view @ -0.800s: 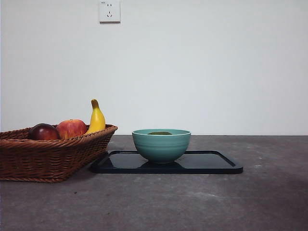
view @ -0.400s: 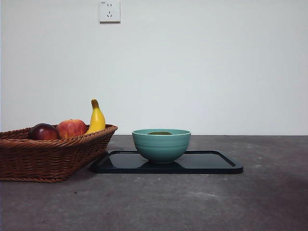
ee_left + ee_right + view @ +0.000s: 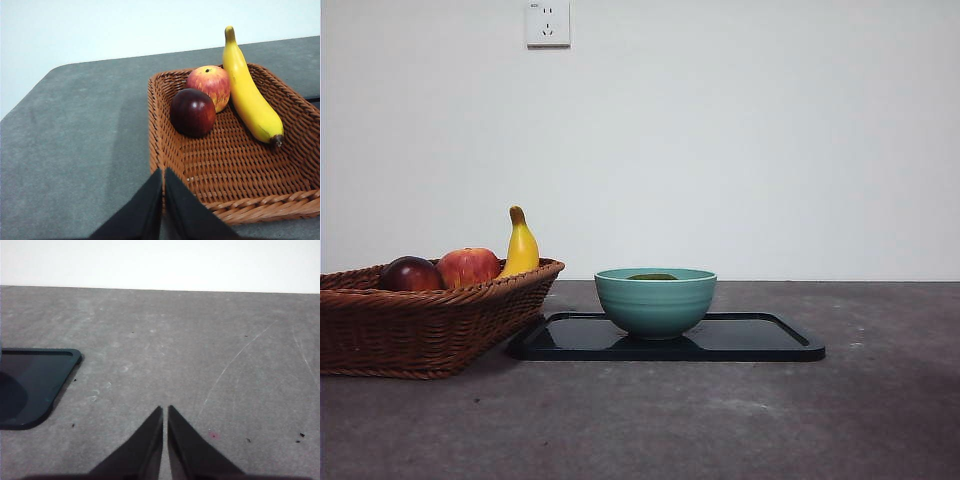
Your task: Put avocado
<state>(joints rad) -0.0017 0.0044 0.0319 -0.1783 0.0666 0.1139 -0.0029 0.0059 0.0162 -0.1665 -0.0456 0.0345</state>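
From the front view I count one wicker basket (image 3: pixel 425 325) at nine o'clock on the grey surface (image 3: pixel 720 420), one teal bowl (image 3: pixel 655 300) at the centre standing on one black tray (image 3: pixel 760 342), and one wall socket (image 3: pixel 547 22) at twelve o'clock. In the basket I see three fruits: one dark red-purple fruit (image 3: pixel 410 274), one red-yellow apple (image 3: pixel 468 266) and one banana (image 3: pixel 521 246) standing up at the basket's far corner. Only a thin dark olive sliver of the avocado (image 3: pixel 652 277) shows, lying inside the bowl just under its rim. Neither arm reaches into this view. In the left wrist view my left hand (image 3: pixel 163 172) hangs above the basket's near corner, its two jaws pressed together with almost no gap and nothing between them; here the basket's woven floor shows, with the dark fruit touching the apple and the banana lying along the side beyond them. In the right wrist view my right hand (image 3: pixel 165 409) hovers over bare surface, jaws likewise closed to a slit and empty, with one corner of the tray at nine o'clock; the bowl and avocado are out of this view.
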